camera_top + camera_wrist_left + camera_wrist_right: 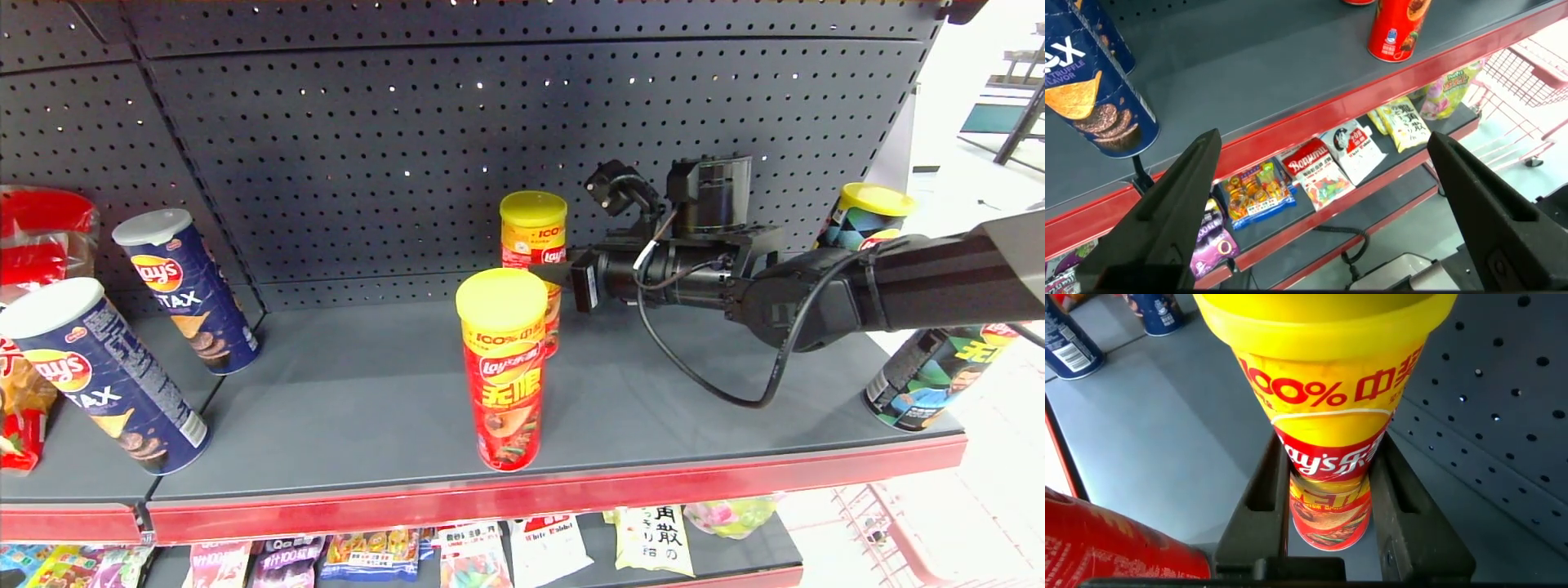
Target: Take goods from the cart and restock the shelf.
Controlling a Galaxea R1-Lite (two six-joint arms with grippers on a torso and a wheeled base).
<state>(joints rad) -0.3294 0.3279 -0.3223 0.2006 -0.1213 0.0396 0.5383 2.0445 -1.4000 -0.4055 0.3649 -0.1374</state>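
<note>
1. Starting at the left, our left gripper (1323, 139) is in front of the shelf (1290, 73), seen only by its own wrist camera. Its fingers are spread wide with nothing between them.
2. Two blue cans (106, 371) stand on the left part of the shelf, well apart from the red ones.
3. The front can (504, 376) stands near the shelf's red edge, yellow lid up.
4. Just behind it, a little to the right, stands the back can (532, 233). We think this is the one we are putting away. It is close to the back wall.
5. The back can stands straight. Its long side runs up and down, with the lid on top. Its bottom looks to be resting on the shelf.
6. Our right gripper (1331, 498) comes in from the right. Its fingers (1404, 502) are squeezed on the back can, one on each side, about halfway up.
7. We think the can is light and stiff, like a paper tube with chips inside. Its skin looks smooth, so it may slip. A hard squeeze could dent it and break the chips.
8. We think the best place to hold it is the round side near the middle. The lid is a bad place, as it could pop off.
9. Two green cans (939, 380) stand at the far right.
</note>
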